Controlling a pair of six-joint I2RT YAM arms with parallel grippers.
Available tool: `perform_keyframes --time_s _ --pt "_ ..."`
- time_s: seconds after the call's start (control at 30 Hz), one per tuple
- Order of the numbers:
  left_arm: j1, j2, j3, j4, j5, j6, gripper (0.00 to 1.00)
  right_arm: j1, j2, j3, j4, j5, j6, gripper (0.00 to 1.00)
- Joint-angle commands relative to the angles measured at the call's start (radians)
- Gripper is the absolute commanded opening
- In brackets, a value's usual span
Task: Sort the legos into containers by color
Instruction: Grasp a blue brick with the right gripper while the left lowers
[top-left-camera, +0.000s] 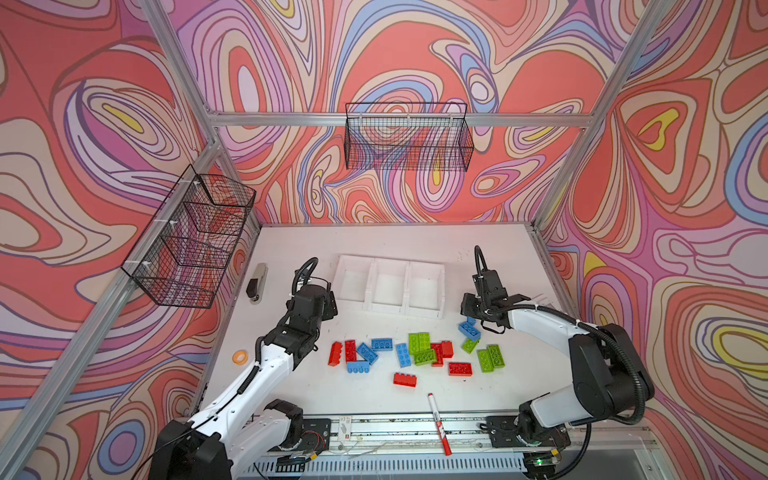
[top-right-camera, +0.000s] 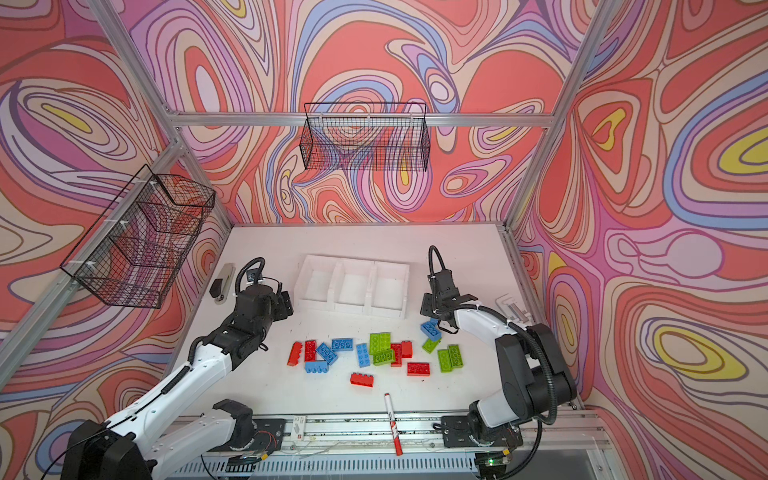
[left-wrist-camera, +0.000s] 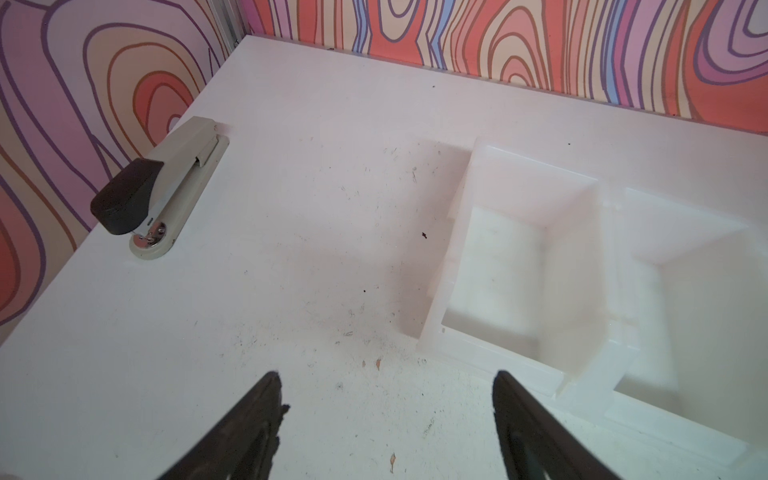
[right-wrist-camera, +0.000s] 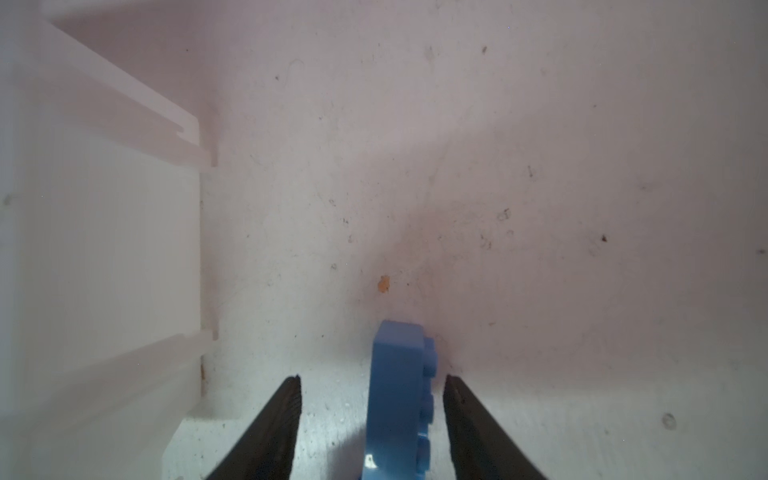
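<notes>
Red, lime green and light blue legos (top-left-camera: 415, 353) (top-right-camera: 376, 353) lie scattered on the white table, in front of the three joined white containers (top-left-camera: 371, 286) (top-right-camera: 334, 286), which show nothing inside. My right gripper (top-left-camera: 473, 318) (top-right-camera: 434, 318) (right-wrist-camera: 372, 378) is low at the right end of the pile, beside the right-hand container (right-wrist-camera: 104, 249). It is open, and a light blue brick (right-wrist-camera: 395, 395) (top-left-camera: 469, 330) stands on its side between the fingers, with a gap on either side. My left gripper (top-left-camera: 332, 305) (top-right-camera: 286, 305) (left-wrist-camera: 386, 376) is open and empty, just left of the containers (left-wrist-camera: 602, 232).
A stapler (top-left-camera: 257, 282) (left-wrist-camera: 166, 191) lies at the table's left edge, with an orange tape ring (top-left-camera: 240, 356) nearer the front. A red-and-white marker pen (top-left-camera: 438, 424) lies across the front rail. Black wire baskets hang on the back wall (top-left-camera: 407, 141) and left wall (top-left-camera: 191, 241).
</notes>
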Motion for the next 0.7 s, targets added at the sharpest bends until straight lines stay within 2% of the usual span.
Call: perform_keyframes --time_s 0.0,0.33,0.5,0.67 --pt "-0.005 -0.004 -0.017 -0.055 0.018 -0.044 0.82 0.003 0.014 -0.026 -0.007 0.049 0.029 0.55" --pt "-0.005 -0.021 -0.053 -0.112 0.071 -0.111 0.82 0.003 0.042 -0.025 0.013 0.047 0.028 0.26" --pt "-0.005 -0.058 -0.072 -0.184 0.088 -0.142 0.81 0.003 0.029 0.041 -0.025 0.057 0.008 0.13" --pt "-0.004 -0.116 -0.116 -0.241 0.111 -0.179 0.8 0.003 -0.004 0.171 -0.056 0.027 -0.035 0.09"
